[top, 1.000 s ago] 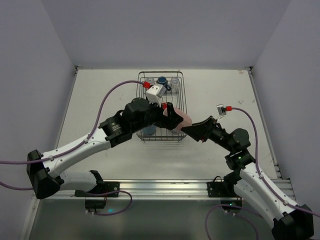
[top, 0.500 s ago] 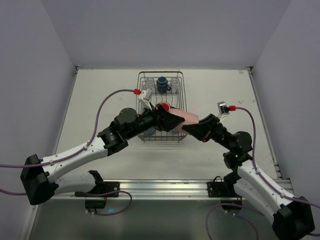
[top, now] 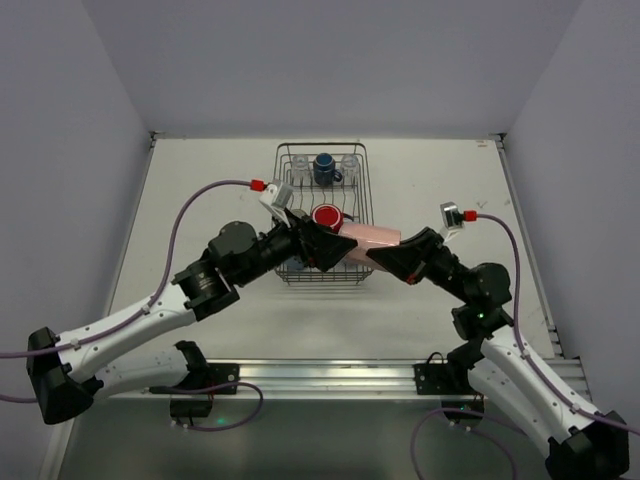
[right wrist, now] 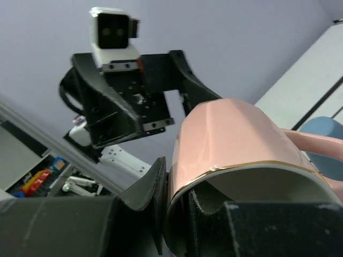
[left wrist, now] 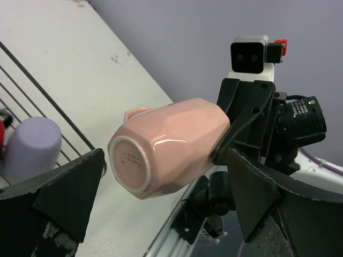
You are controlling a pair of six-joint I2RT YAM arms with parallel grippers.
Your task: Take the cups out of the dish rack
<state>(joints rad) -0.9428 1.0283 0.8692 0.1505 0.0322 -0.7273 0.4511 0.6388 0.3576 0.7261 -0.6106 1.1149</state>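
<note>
Well, I see the dark metal wire dish rack (top: 361, 185) mid-table; over its near right corner my left gripper (top: 322, 243) and right gripper (top: 384, 256) meet; between them hangs the faceted pink ceramic mug (top: 368, 237), on its side, long axis running left to right, base toward the left arm, mouth toward the right; left jaws stand wide apart, clear of it; right fingers pinch its rim; only the left wrist view shows the base ring (left wrist: 130, 163); only the right wrist view shows a finger (right wrist: 206, 211) inside the mouth.

Pink mug (left wrist: 169, 144), gold-edged; lavender cup (left wrist: 29, 147); red cup (top: 326, 215); dark wire rack (top: 366, 190)
</note>
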